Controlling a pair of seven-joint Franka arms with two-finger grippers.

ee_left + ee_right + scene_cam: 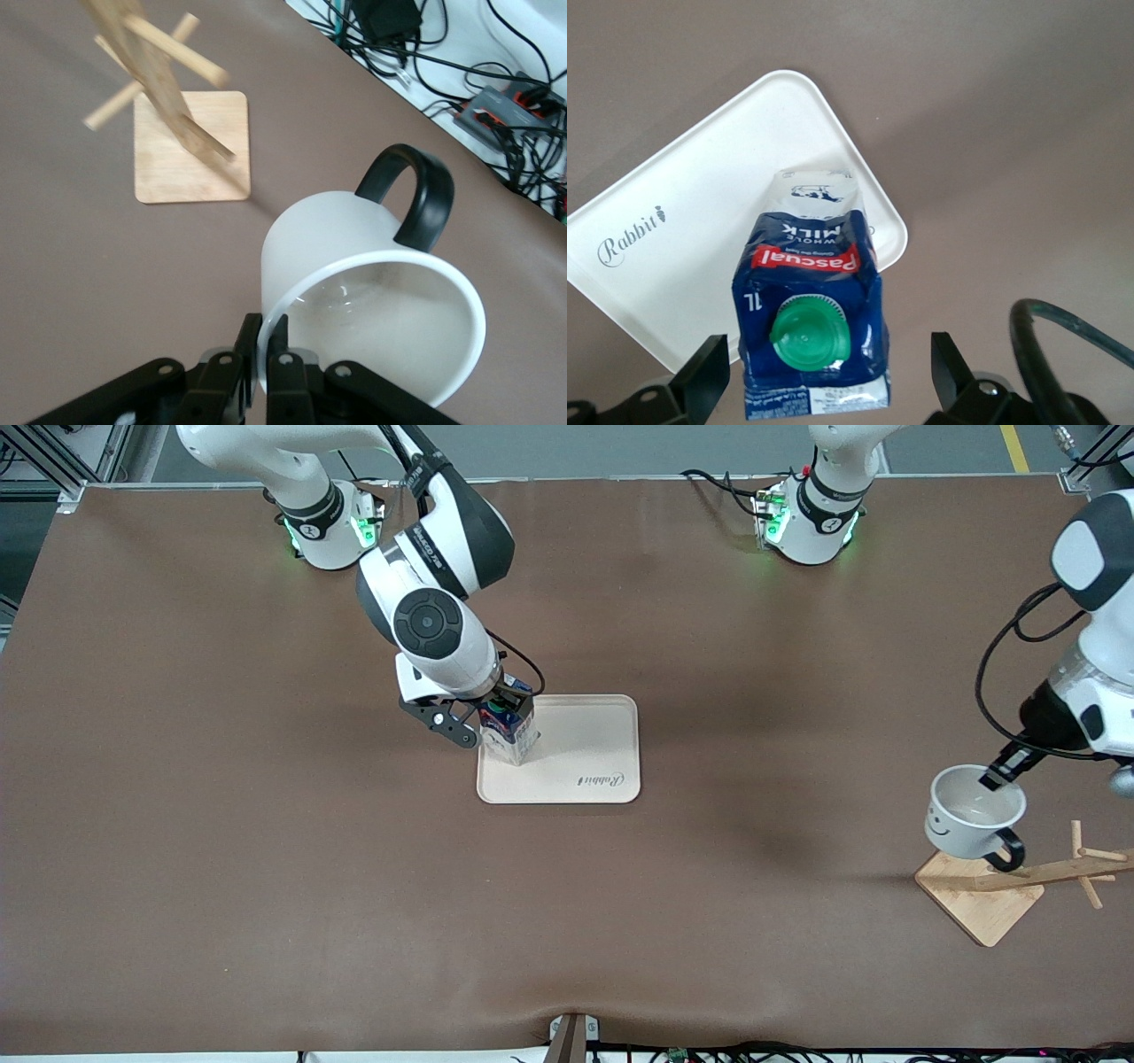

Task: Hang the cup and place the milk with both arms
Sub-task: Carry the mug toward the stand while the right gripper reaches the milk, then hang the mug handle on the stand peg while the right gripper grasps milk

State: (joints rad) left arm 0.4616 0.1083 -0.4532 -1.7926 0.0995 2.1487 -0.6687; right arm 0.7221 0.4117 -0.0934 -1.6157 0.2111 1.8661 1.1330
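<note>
Your right gripper [496,722] over white tray [602,731], fingers spread, clear of milk carton [808,301] standing on tray; only wrist view shows gap. Your left gripper [264,341] pinches smiley cup [973,812] rim, held up beside wooden mug tree [1054,872].
</note>
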